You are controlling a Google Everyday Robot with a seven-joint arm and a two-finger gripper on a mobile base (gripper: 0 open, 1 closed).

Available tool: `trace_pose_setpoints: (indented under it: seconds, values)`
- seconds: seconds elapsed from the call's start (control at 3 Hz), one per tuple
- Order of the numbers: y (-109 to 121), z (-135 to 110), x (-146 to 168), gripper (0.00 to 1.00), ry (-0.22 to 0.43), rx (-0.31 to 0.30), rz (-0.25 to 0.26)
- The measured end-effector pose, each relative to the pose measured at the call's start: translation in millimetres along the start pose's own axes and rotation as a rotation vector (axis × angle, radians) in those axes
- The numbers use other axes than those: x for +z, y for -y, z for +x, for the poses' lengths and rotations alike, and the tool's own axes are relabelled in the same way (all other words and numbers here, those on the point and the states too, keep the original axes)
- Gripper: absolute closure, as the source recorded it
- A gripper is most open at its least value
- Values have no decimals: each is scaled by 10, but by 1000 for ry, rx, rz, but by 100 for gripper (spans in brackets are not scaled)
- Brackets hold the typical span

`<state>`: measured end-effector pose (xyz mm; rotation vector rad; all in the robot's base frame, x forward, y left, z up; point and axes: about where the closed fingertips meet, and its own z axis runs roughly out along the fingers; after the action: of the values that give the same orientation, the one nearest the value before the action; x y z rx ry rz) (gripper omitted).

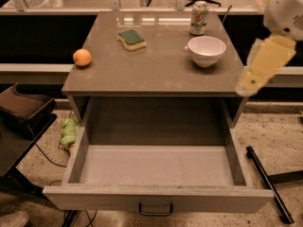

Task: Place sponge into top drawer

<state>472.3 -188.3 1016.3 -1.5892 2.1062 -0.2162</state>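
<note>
Gripper (253,77) hangs at the far right of the view, in the air just off the right front corner of the cabinet top (156,74), pale yellow and angled down and to the left beneath the white arm; whether it is parted or closed up I cannot make out, and it carries nothing that shows.

At the far left a dark brown object (23,110) sits low beside the cabinet, with a crumpled green thing (69,131) on the floor by the drawer's left wall. On the cabinet top, an orange fruit (82,57) rests near the left edge. Right of it and farther back lies the sponge (131,39), green scrub side up, well apart from the gripper. A soda can (199,18) stands upright at the back right, and a white bowl (207,50) sits just in front of it.

Below, the top drawer (94,200) is pulled fully out, with a dark handle (155,209) at the centre of its front panel. A black rod (267,183) lies on the floor to the right.
</note>
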Motion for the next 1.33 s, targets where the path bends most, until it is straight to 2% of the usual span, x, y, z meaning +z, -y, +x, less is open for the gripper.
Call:
trace_pose_setpoints:
  seconds: [0.33,0.67,1.0,1.33]
  values:
    - [397,-261,-75,0,125,124,132]
    - [392,-537,191,0,320,366,137]
    - [281,-746,512,0,424,462,126]
    - [446,-861,425,0,480,465,195]
